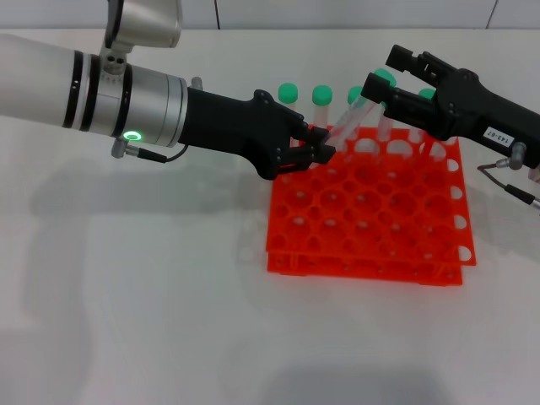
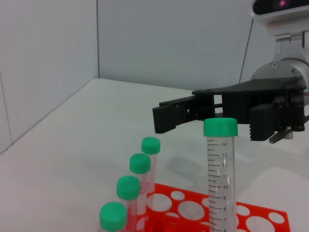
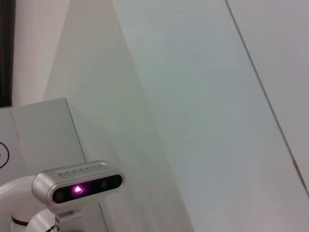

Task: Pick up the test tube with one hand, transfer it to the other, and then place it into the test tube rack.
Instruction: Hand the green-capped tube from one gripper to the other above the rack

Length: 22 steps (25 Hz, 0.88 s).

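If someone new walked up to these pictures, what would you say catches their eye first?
The bright orange test tube rack on the white table stands out first, with green-capped tubes standing along its far row. Above its far edge the two hands meet: the left hand holds a tilted test tube by its lower end, while the open right hand brackets the tube's green cap.

Other green-capped tubes stand in a row (four show in the left wrist view) on a white table.
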Each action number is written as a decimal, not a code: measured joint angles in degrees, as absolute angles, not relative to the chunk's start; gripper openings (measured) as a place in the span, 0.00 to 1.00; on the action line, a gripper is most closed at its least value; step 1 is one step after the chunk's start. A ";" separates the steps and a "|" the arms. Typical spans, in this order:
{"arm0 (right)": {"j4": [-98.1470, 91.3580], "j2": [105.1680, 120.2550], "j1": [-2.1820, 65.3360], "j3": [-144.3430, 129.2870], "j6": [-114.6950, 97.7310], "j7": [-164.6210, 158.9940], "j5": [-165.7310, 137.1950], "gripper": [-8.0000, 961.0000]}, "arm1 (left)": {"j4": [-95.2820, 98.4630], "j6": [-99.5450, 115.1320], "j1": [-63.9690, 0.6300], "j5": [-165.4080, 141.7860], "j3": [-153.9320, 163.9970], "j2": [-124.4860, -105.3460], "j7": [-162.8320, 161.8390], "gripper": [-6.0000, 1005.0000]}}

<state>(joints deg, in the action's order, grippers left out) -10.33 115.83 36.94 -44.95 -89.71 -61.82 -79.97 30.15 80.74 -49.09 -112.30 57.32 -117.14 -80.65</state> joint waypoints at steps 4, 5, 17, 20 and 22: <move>-10.30 115.83 36.88 -45.23 -89.75 -62.05 -80.00 0.88 | 30.15 80.39 -48.96 -112.05 57.24 -117.18 -80.57 0.23; -10.30 115.84 36.88 -45.24 -89.79 -62.05 -80.02 0.88 | 30.14 80.17 -48.95 -112.05 57.23 -117.17 -80.67 0.23; -10.17 116.07 36.82 -45.27 -90.11 -61.77 -80.11 0.80 | 30.14 79.37 -48.78 -112.07 57.21 -117.07 -81.03 0.23; -10.18 116.09 36.93 -45.26 -90.00 -61.68 -80.15 0.76 | 30.15 79.36 -48.78 -112.08 57.21 -117.06 -81.01 0.24; -10.18 116.10 37.08 -45.26 -89.85 -61.64 -80.17 0.69 | 30.14 79.36 -48.86 -112.09 57.22 -117.06 -80.94 0.24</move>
<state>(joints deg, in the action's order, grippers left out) -10.18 116.10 37.08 -45.26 -89.85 -61.64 -80.17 30.14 79.36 -48.86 -112.09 57.22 -117.06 -80.94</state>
